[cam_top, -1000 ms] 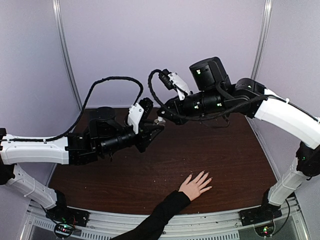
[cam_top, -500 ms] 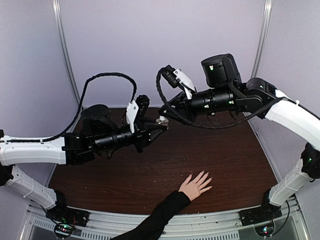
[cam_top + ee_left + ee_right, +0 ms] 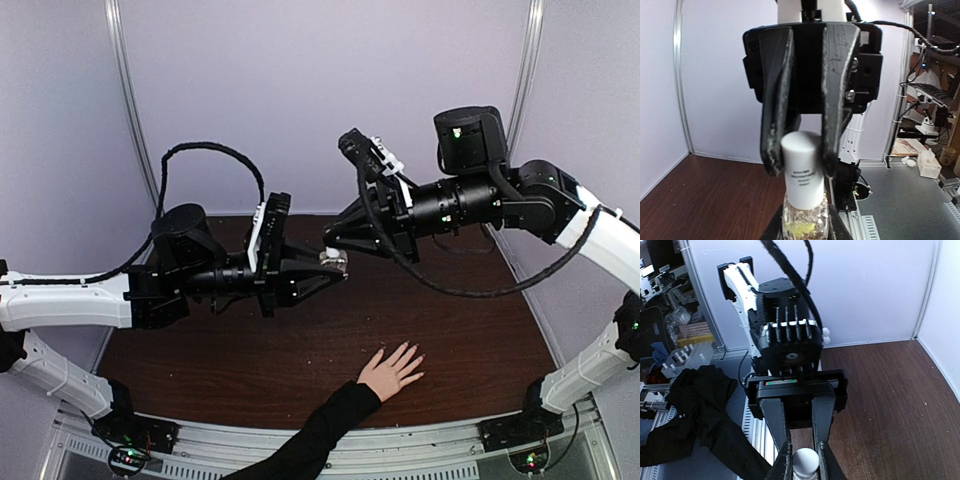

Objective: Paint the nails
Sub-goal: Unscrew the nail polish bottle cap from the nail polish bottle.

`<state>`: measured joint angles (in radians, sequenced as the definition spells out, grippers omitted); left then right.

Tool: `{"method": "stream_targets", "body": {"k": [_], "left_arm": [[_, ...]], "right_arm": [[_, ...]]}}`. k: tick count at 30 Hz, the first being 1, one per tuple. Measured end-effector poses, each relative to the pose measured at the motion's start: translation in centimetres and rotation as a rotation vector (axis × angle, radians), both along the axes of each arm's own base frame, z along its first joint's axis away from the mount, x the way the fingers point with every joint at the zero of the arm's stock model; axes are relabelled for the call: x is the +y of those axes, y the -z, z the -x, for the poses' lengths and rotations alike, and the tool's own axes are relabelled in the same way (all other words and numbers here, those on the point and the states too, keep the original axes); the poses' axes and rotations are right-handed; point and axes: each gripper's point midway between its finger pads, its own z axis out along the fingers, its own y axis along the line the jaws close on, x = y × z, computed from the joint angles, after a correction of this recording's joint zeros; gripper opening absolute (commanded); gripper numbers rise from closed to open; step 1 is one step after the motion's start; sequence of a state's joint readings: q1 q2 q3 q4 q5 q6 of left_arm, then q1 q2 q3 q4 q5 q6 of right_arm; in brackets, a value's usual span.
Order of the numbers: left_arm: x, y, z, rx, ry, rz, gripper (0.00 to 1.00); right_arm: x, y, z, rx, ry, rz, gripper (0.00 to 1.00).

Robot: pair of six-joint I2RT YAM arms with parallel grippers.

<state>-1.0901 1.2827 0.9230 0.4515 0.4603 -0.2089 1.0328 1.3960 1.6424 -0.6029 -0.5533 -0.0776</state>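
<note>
Overhead: left fingers hold the bottle aloft, well above the nails on the hand spread flat on the worktop. Left wrist: right fingers pinch the white cap, likely to unscrew it. Right wrist: same clamp, cap centred between them.

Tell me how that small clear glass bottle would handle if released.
Probably slippery: the small clear glass bottle has smooth rounded walls. Likely fragile, being glass held above the dark wooden table. Its tall white cap may make it top-heavy.
</note>
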Motion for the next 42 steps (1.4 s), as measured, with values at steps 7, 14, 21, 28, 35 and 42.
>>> {"method": "stream_targets", "body": {"k": [7, 14, 21, 28, 35, 42], "left_arm": [[0.2, -0.7, 2.9, -0.003, 0.168, 0.021, 0.0], [0.3, -0.9, 4.1, -0.006, 0.246, 0.018, 0.0], [0.3, -0.3, 3.2, -0.036, 0.156, -0.028, 0.0], [0.9, 0.1, 0.9, -0.073, -0.021, -0.074, 0.0], [1.6, 1.6, -3.2, -0.063, -0.26, -0.147, 0.0], [2.0, 2.2, -6.0, -0.056, -0.416, -0.176, 0.0]], "right_arm": [[0.1, -0.7, 2.8, -0.011, -0.158, -0.053, 0.0], [0.0, -0.9, 4.2, -0.031, -0.244, -0.084, 0.05], [0.0, -0.7, 2.9, -0.052, -0.177, -0.072, 0.62], [-0.4, -1.1, 0.4, -0.059, -0.027, -0.069, 0.75], [-0.8, -1.1, -1.6, -0.027, 0.101, -0.061, 0.69], [-0.2, 0.6, -5.0, 0.092, 0.299, -0.018, 0.6]]}}
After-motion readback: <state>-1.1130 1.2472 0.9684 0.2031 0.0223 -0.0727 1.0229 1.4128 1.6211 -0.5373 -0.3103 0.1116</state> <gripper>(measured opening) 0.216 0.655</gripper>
